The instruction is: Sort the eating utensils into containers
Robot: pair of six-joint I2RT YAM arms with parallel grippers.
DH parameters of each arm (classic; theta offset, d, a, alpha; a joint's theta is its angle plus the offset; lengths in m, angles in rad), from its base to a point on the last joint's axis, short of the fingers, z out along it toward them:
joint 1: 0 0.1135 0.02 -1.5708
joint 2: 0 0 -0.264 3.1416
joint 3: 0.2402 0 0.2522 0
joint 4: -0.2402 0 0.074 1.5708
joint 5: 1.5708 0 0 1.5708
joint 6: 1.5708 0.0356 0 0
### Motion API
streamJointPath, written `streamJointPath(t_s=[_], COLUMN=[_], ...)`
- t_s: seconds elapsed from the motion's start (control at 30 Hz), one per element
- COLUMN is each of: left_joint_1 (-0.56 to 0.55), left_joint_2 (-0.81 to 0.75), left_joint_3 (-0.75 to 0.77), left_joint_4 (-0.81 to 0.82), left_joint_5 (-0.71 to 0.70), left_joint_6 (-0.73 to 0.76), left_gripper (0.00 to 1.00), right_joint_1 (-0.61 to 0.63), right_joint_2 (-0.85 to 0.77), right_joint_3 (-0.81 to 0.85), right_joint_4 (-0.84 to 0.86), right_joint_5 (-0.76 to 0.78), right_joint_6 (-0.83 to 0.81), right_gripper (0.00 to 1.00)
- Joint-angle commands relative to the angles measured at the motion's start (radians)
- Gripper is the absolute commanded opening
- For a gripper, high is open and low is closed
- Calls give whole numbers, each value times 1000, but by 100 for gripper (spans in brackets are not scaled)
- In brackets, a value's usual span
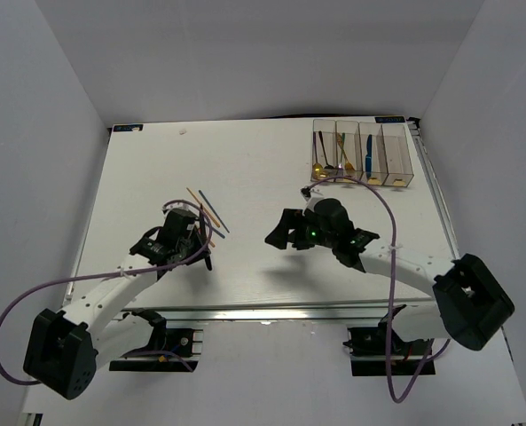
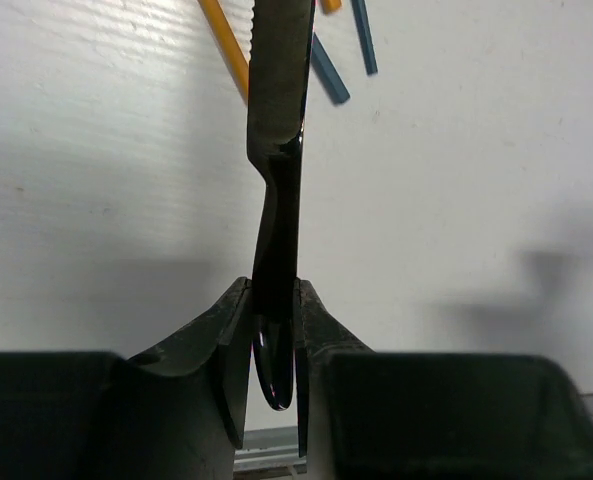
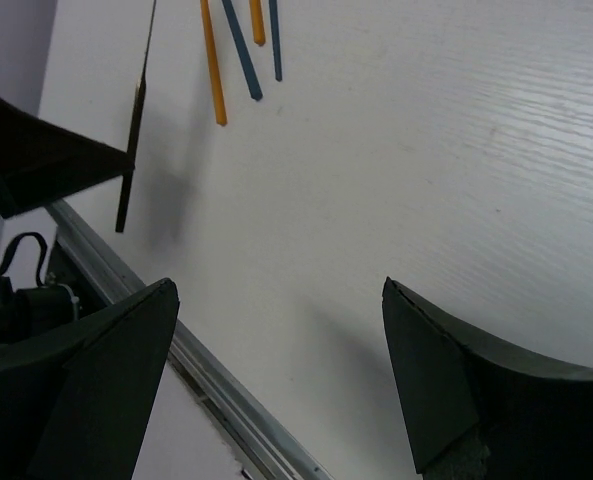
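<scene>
White, faintly grained tabletop fills both wrist views, with plain walls boxing it in overhead. From above, the left gripper hides only part of what it carries. Its own camera shows the jaws clenched on a black knife: the glossy rounded handle end is pinched between the fingers, and the duller flat blade runs off the top of the frame. Thin orange and blue chopsticks lie on the table beyond, cut off by the same edge. The right gripper is spread wide, with table showing between its fingers; its view catches the knife edge-on, a dark sliver. Only the overhead shows the containers, clear plastic bins joined in a row at the far right corner. They hold gold and blue cutlery too small to tell apart.
</scene>
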Motion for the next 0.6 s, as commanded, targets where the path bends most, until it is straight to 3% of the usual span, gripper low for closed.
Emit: streamJointPath(t_s=[0.0, 0.3, 0.57], left_joint_1=[-22, -57, -70], left_joint_2=[-56, -108, -137], left_joint_3=[-37, -77, -83], left_joint_4=[42, 102, 123], left_joint_5=[25, 75, 98], left_joint_6=[-32, -32, -24], left_gripper=[0, 0, 0], right_joint_1=[24, 98, 159], right_joint_2=[75, 394, 580], right_joint_3=[39, 255, 462], right_joint_4=[193, 290, 215], right_joint_5=[-36, -66, -62], right_joint_6=[152, 275, 269], right_gripper=[86, 83, 78])
